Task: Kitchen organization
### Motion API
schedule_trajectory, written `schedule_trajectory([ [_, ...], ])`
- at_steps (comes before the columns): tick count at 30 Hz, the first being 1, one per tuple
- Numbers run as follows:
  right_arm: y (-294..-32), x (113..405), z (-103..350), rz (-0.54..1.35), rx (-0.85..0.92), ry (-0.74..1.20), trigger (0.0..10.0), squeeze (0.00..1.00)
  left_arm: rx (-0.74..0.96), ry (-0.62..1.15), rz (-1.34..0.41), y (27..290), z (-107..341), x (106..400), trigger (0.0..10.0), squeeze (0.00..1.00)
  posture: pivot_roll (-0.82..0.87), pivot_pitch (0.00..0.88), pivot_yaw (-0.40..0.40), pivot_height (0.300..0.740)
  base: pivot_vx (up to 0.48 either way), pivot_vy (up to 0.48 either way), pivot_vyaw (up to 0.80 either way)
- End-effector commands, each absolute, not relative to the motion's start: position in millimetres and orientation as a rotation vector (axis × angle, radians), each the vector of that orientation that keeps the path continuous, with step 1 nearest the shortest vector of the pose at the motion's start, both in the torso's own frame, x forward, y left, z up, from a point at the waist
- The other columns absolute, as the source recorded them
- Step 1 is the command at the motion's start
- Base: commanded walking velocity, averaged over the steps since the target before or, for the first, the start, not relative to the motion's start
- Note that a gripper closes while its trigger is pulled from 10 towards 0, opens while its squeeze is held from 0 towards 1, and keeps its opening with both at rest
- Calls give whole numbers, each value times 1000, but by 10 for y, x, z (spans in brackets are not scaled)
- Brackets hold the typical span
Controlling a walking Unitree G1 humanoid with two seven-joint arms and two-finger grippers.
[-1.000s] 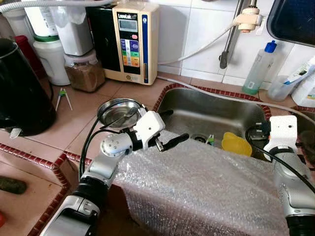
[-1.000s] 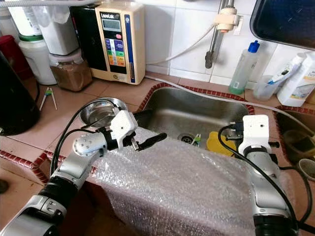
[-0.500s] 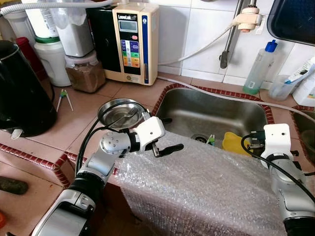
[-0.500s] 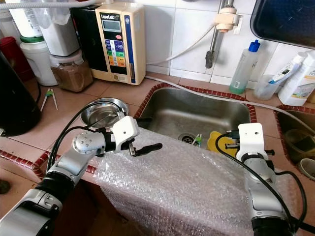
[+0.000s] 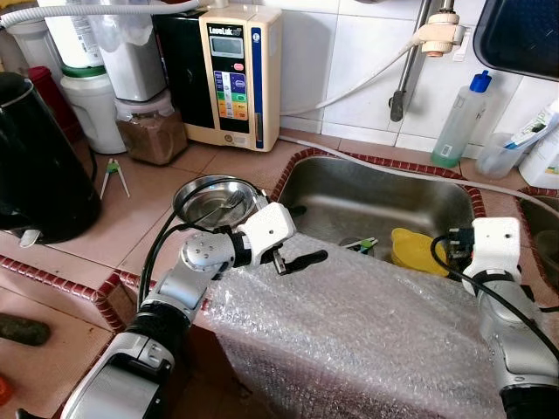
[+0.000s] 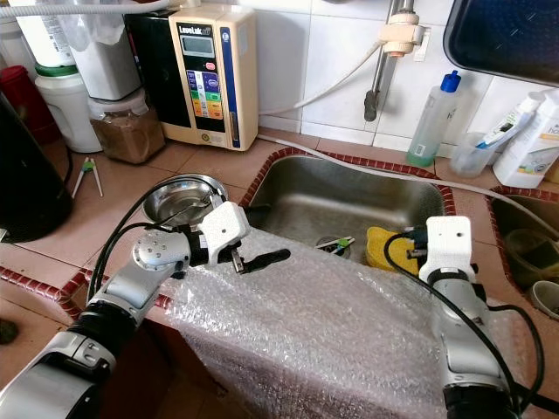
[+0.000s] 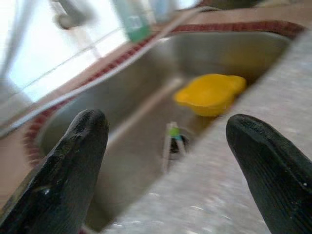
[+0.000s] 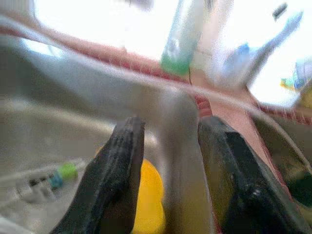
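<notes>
Far left of frame: glossy black kettle (image 5: 39, 166) on terracotta tile counter (image 5: 144, 209). Left of centre: shallow steel bowl (image 5: 212, 199), mirror finish, at the sink's left rim. Left gripper (image 5: 301, 259) hovers just over the far-left corner of the bubble wrap (image 5: 349, 332), fingers spread wide, nothing held. The wrap is a crinkly translucent sheet draped over the sink's front lip. Centre: brushed stainless sink (image 5: 384, 196) with a green-tipped utensil (image 5: 360, 245) by the drain and a soft-looking yellow piece (image 5: 417, 251). Right: right gripper (image 8: 168, 180) pointing into the sink above the yellow piece, fingers parted, empty.

Judgement: reach phase, pre-grasp. Next: lower, pinch something.
</notes>
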State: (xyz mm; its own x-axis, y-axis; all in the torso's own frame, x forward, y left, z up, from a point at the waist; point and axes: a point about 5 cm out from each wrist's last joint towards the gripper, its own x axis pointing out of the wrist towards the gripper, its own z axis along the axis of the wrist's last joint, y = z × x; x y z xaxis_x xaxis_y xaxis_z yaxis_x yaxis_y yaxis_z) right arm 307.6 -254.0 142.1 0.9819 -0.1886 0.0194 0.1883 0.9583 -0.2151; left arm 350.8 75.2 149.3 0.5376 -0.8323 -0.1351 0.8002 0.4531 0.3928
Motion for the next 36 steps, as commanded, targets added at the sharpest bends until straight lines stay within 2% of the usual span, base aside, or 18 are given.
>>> schedule_trajectory([
  [1, -2501, 3105, 1566, -179, -193, -64, 10000, 1000, 422, -99, -962, 776, 1587, 3573, 10000, 1000, 21, 0, 41, 740, 0, 0, 0],
  [4, -2284, 3104, 1739, -82, -130, -153, 10000, 1000, 387, -108, -808, 859, 1660, 3697, 10000, 1000, 18, 0, 39, 740, 0, 0, 0],
  [9, -2044, 3066, 1794, 21, -101, -181, 10000, 1000, 335, -91, -627, 975, 1698, 3814, 10000, 1000, 15, 0, 37, 740, 0, 0, 0],
  [10, -1954, 3047, 1795, 56, -105, -176, 10000, 1000, 343, -31, -534, 1061, 1659, 3872, 10000, 1000, 14, 0, 34, 740, 0, 0, 0],
  [13, -1736, 2985, 1786, 163, -127, -163, 10000, 1000, 350, 74, -410, 1217, 1574, 3934, 10000, 1000, 11, 0, 32, 740, 0, 0, 0],
  [15, -1619, 2951, 1778, 227, -143, -160, 10000, 1000, 347, 124, -395, 1267, 1526, 3941, 10000, 1000, 11, 0, 31, 740, 0, 0, 0],
  [25, -1488, 2891, 1778, 306, -126, -140, 10000, 1000, 438, 165, -399, 1349, 1570, 3986, 10000, 984, 15, 0, 27, 740, 0, 0, 0],
  [26, -1474, 2885, 1774, 311, -127, -135, 10000, 1000, 455, 183, -406, 1364, 1564, 3988, 10000, 0, 13, 0, 29, 740, 0, 0, 0],
  [27, -1462, 2881, 1769, 315, -127, -130, 10000, 996, 477, 200, -416, 1379, 1554, 3987, 10000, 0, 13, 0, 29, 740, 0, 0, 0],
  [28, -1444, 2872, 1757, 320, -130, -118, 10000, 557, 511, 221, -427, 1407, 1545, 3987, 10000, 0, 12, 0, 30, 740, 0, 0, 0],
  [29, -1444, 2872, 1757, 320, -130, -118, 10000, 557, 511, 221, -427, 1407, 1545, 3987, 10000, 0, 12, 0, 30, 740, 0, 0, 0],
  [30, -1435, 2867, 1750, 323, -133, -114, 10000, 486, 516, 234, -429, 1419, 1539, 3987, 10000, 0, 12, 0, 31, 740, 0, 0, 0],
  [31, -1425, 2862, 1739, 327, -138, -110, 10000, 200, 529, 253, -441, 1429, 1528, 3985, 10000, 0, 11, 0, 32, 740, 0, 0, 0],
  [32, -1417, 2858, 1731, 331, -142, -106, 10000, 71, 540, 268, -449, 1435, 1519, 3983, 10000, 0, 11, 0, 32, 740, 0, 0, 0],
  [33, -1411, 2855, 1722, 333, -149, -102, 10000, 0, 547, 287, -458, 1446, 1509, 3980, 10000, 0, 10, 0, 33, 740, 0, 0, 0],
  [36, -1408, 2851, 1718, 335, -155, -97, 10000, 0, 559, 315, -469, 1466, 1498, 3978, 10000, 0, 10, 0, 34, 740, 0, 0, 0],
])
